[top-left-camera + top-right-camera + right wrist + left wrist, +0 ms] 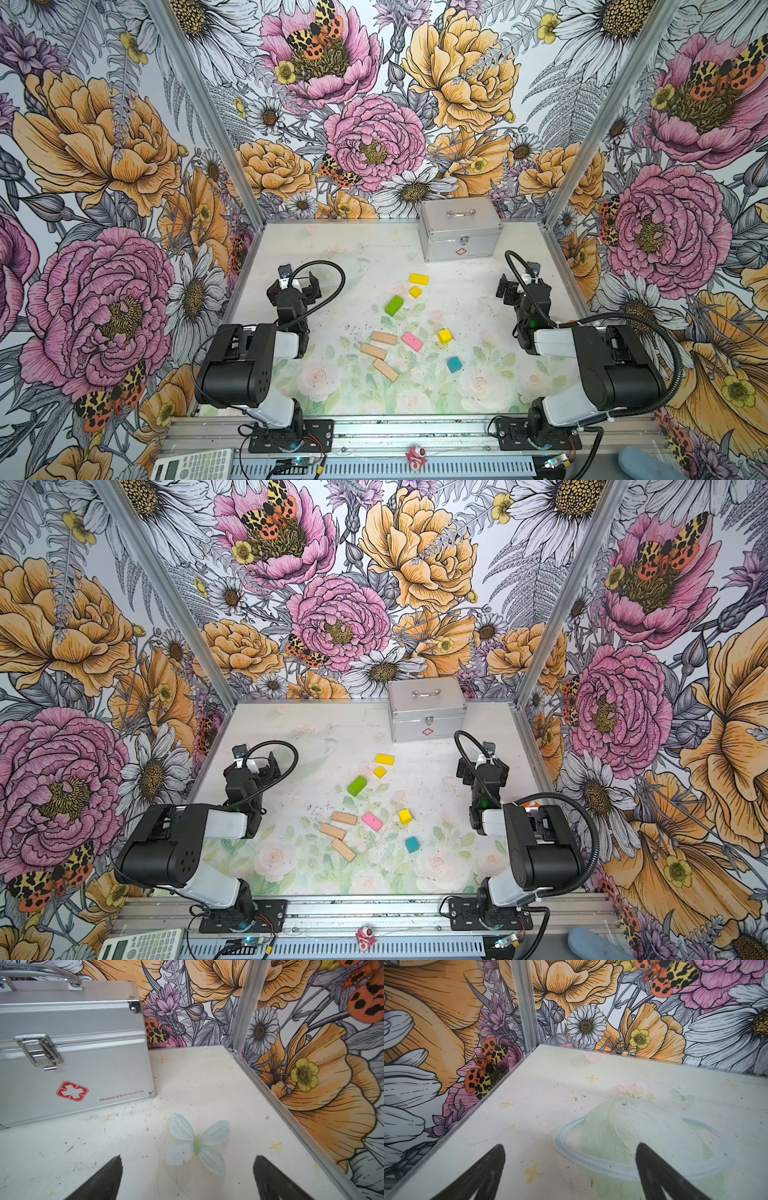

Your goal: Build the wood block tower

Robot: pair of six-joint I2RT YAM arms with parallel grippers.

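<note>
On the table (374, 257), blocks (412, 341) lie between left gripper (296, 282) and right gripper (519, 282).

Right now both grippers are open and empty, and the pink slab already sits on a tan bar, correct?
Not quite. The pink slab lies flat on the table, beside the tan bars and apart from them, as both top views show. The rest holds.

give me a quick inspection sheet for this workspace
surface: table scuffed, faded floral print
job's things: nine wood blocks lying scattered, none stacked
clutter: metal case at the back, lid down
tools: left tool and right tool open, empty, away from the blocks
cables: black hoses loop over both arms, not touching the blocks
surroundings: floral walls; calculator on front ledge
</note>
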